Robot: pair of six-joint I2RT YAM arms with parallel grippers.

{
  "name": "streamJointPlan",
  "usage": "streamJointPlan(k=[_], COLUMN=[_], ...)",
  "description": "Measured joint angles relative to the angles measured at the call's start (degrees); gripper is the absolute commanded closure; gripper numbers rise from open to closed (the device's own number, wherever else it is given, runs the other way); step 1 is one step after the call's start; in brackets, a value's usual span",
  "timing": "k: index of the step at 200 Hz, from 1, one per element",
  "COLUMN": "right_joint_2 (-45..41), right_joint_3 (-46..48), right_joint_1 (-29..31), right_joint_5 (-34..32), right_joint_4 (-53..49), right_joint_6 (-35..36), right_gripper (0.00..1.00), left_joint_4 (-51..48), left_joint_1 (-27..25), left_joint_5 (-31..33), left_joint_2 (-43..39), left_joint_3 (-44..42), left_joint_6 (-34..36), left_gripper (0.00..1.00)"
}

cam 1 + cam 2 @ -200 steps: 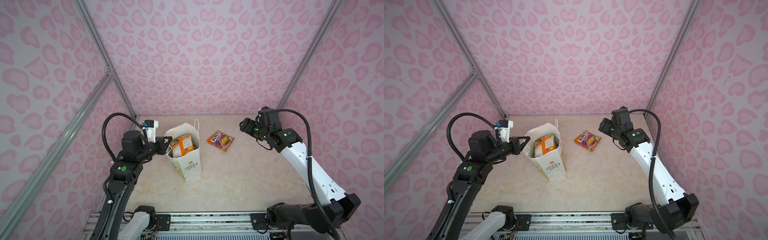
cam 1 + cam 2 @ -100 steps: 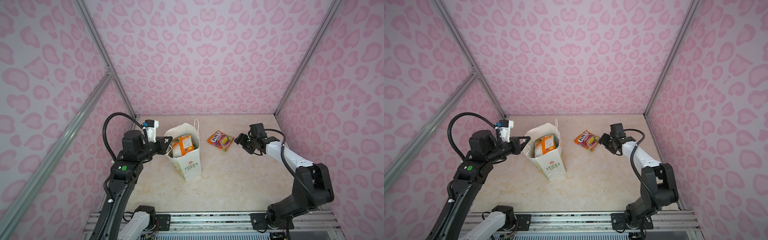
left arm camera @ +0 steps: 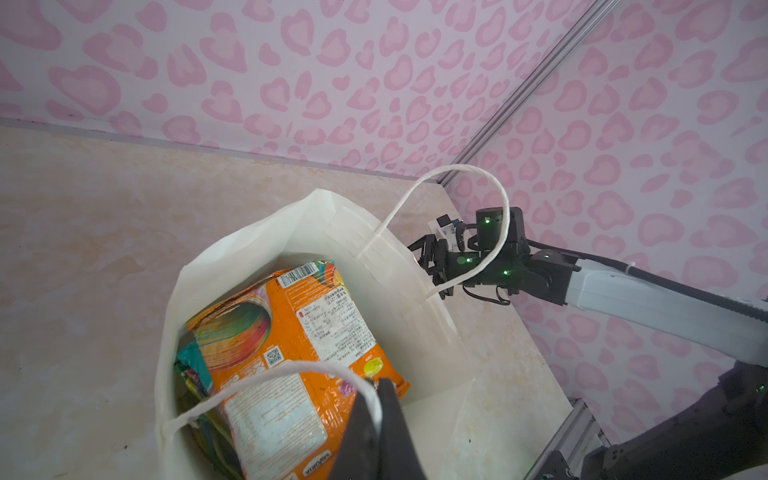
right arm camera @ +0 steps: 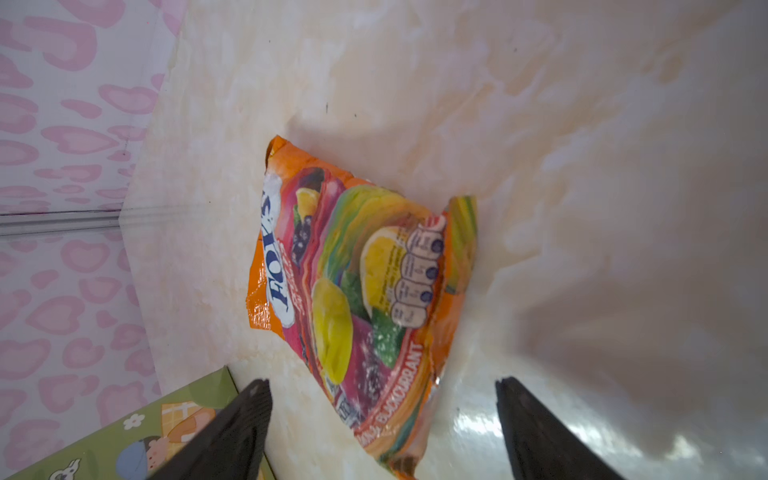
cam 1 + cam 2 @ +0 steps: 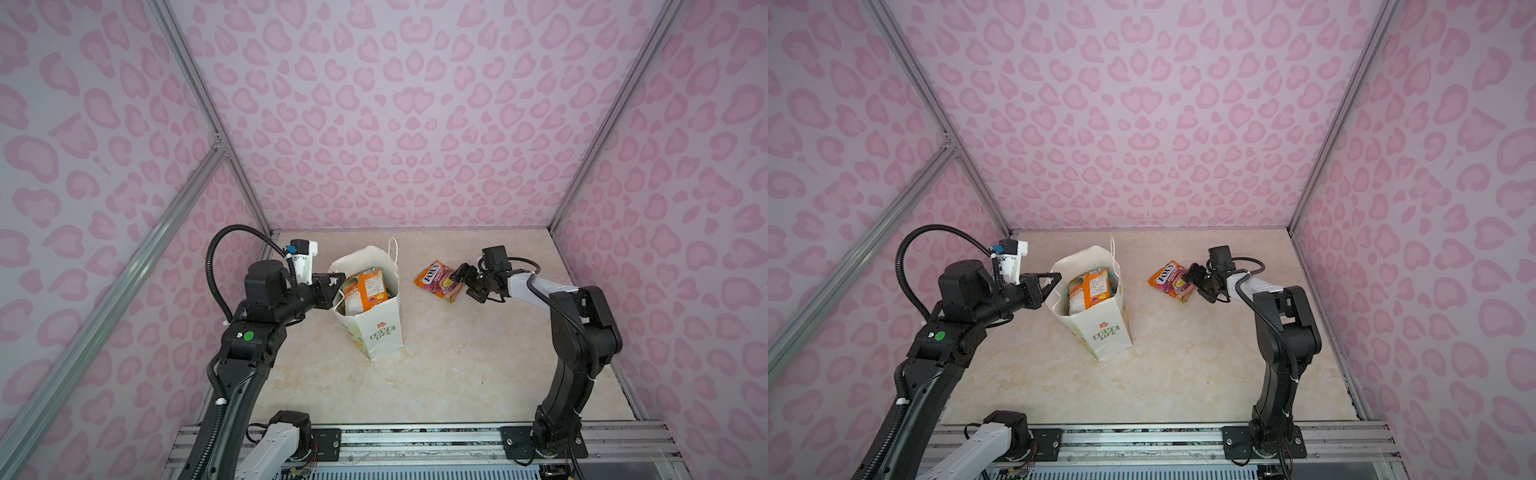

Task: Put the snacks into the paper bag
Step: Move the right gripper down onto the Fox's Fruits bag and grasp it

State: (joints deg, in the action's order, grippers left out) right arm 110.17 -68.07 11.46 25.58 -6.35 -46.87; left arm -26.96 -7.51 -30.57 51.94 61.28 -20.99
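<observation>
The white paper bag [image 5: 376, 332] [image 5: 1106, 332] stands upright left of centre, its mouth open. Inside it show several snacks, an orange pouch [image 5: 368, 289] [image 3: 299, 332] on top. My left gripper [image 5: 338, 280] [image 3: 376, 399] is shut on the bag's near twisted handle, at the rim. One orange FOX'S pouch [image 5: 436, 280] [image 5: 1169, 279] [image 4: 365, 270] lies flat on the table to the right of the bag. My right gripper [image 5: 463, 278] [image 4: 382, 384] is low at its right end, open wide. The pouch's near end lies between the fingers, untouched.
Pink heart-patterned walls close the cell on three sides, and the back wall [image 5: 395, 187] is a short way behind the pouch. An aluminium rail [image 5: 415, 440] carrying both arm bases runs along the front. The bag's far handle [image 3: 478, 216] loops up free.
The right arm has come down from above the table to its surface and moved left up to the loose pouch, jaws open. The left arm and the bag have not moved.
</observation>
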Motion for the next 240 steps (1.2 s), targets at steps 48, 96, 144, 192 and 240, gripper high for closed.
streamJointPlan(k=[48,96,144,192,240], right_joint_2=[4.04,9.68,13.51,14.29,13.70], right_joint_3=[-0.87,-4.94,-8.44,-11.98,-13.86], right_joint_1=[-1.20,-2.21,-2.14,-1.16,1.31], right_joint_5=[2.75,7.93,10.29,6.36,-0.13], right_joint_4=[6.45,13.11,16.02,8.87,2.38], right_joint_6=[-0.02,0.20,1.77,7.32,12.24], right_gripper=[0.11,0.11,0.14,0.24,0.34], left_joint_4=[-0.04,-0.24,-0.35,-0.37,-0.37], left_joint_1=[-0.39,-0.81,-1.22,-1.36,-1.40], left_joint_5=[0.17,0.26,0.48,0.59,0.63], left_joint_2=[0.00,0.04,0.26,0.70,1.03], left_joint_3=[0.00,0.00,0.00,0.00,0.02], left_joint_6=[0.15,0.22,0.44,0.59,0.61], left_gripper=[0.97,0.97,0.97,0.97,0.97])
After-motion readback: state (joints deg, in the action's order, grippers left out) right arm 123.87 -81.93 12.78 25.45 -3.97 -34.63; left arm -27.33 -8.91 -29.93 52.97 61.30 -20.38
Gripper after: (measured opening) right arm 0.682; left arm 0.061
